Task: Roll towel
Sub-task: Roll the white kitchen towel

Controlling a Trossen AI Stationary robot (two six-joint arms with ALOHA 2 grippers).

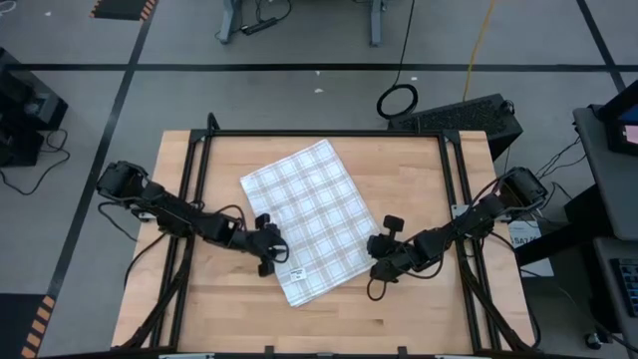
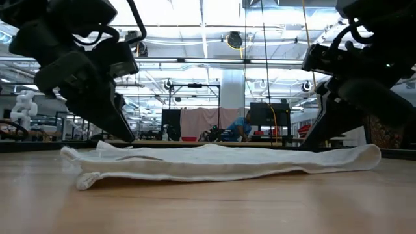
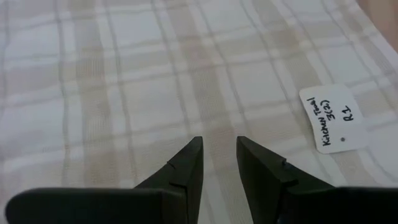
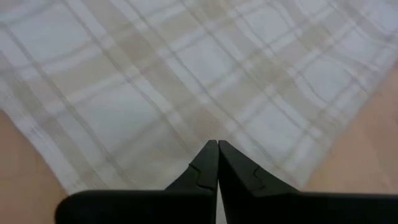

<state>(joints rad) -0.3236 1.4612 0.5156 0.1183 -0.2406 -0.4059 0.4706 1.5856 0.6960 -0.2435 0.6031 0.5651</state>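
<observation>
The towel (image 1: 312, 219) was spread flat on the worktop (image 1: 419, 299); the left tool (image 3: 219, 144) was held slightly parted over it, the right tool (image 4: 217, 144) closed, empty.

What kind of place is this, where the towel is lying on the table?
Probably a robotics lab or workshop: the towel lies on a framed wooden table, cables run over a tape-marked floor, and the low view shows a large hall with ceiling lights and other workstations.
</observation>
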